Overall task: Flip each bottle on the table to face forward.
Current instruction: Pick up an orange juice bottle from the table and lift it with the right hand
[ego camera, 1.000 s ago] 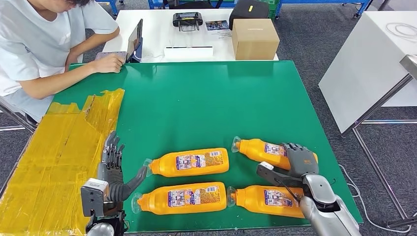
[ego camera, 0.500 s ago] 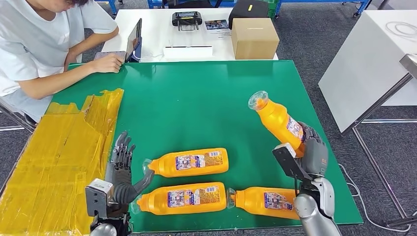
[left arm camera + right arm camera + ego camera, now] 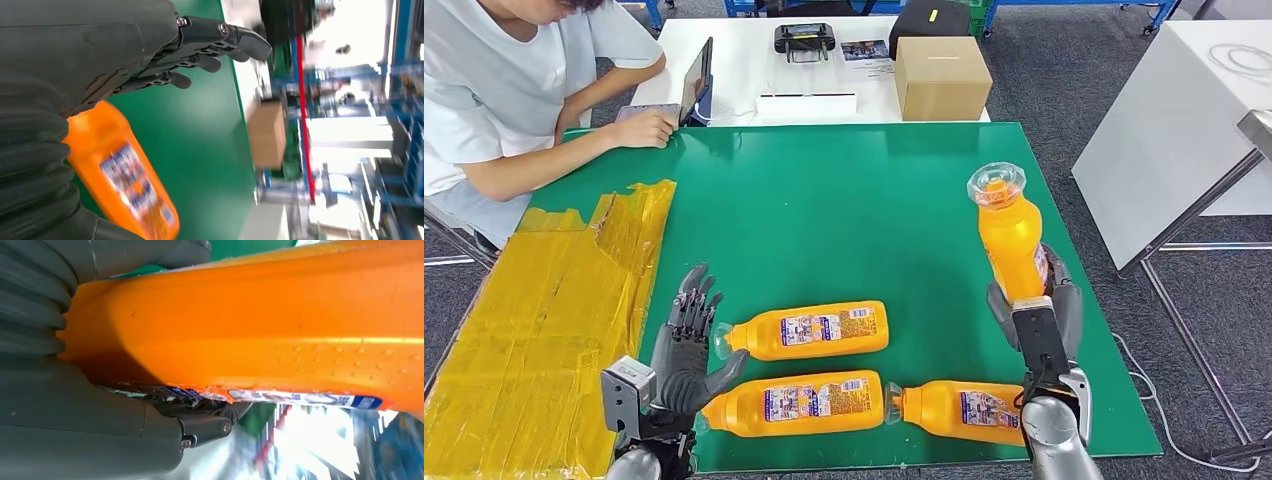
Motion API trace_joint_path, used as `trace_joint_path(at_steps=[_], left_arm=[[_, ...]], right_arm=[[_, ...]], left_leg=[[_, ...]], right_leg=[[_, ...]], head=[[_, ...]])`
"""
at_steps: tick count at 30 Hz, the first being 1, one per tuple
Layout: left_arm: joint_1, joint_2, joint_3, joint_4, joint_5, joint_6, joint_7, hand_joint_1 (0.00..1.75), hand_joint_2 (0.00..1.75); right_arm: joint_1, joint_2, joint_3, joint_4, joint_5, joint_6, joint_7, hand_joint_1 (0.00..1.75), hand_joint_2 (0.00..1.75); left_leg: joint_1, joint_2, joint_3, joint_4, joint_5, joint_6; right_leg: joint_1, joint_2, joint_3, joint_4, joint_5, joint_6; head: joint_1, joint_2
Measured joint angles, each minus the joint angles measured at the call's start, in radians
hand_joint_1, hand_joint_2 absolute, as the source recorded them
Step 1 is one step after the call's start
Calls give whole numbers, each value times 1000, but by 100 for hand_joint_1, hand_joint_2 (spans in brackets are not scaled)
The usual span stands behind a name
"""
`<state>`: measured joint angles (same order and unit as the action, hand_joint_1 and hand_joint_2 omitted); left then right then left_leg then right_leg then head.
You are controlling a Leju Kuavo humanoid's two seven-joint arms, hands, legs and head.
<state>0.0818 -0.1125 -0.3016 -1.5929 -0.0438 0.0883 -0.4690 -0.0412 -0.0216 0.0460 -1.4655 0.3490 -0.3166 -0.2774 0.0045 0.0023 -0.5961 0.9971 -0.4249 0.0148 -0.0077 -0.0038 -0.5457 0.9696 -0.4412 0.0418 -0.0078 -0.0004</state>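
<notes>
since a moment ago i've tipped the bottle (image 3: 1010, 235) up near upright in my right hand (image 3: 1044, 300), which grips its lower body above the green table (image 3: 844, 200), so it's mid-flip, while my left hand (image 3: 686, 340) hovers empty, fingers spread, by the three lying bottles.

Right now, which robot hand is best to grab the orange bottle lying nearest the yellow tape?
Probably the left hand. It hovers open beside that bottle's cap. The right hand is across the table and already grips a raised bottle.
</notes>
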Motion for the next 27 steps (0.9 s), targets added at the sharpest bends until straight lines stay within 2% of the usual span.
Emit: trace_joint_path(at_steps=[4, 8, 15, 27], left_arm=[[-48, 13, -34, 10, 21, -54, 12, 0, 175], [-102, 23, -76, 21, 21, -71, 18, 0, 175], [-165, 38, -122, 31, 20, -74, 23, 0, 175], [-185, 53, -144, 39, 20, -76, 24, 0, 175]], right_arm=[[-13, 29, 75, 7, -142, 210, -34, 175, 175], [-56, 68, 182, 43, -193, 309, -59, 175, 175], [-114, 112, 339, 102, -212, 345, -69, 175, 175], [-145, 124, 404, 153, -221, 357, -68, 175, 175]], left_leg=[[0, 0, 0, 0, 0, 0], [0, 0, 0, 0, 1, 0], [0, 0, -1, 0, 1, 0], [0, 0, -1, 0, 1, 0]], right_leg=[[0, 0, 0, 0, 0, 0], [0, 0, 0, 0, 0, 0], [0, 0, 0, 0, 0, 0], [0, 0, -1, 0, 0, 0]], head=[[0, 0], [0, 0], [0, 0], [0, 0]])
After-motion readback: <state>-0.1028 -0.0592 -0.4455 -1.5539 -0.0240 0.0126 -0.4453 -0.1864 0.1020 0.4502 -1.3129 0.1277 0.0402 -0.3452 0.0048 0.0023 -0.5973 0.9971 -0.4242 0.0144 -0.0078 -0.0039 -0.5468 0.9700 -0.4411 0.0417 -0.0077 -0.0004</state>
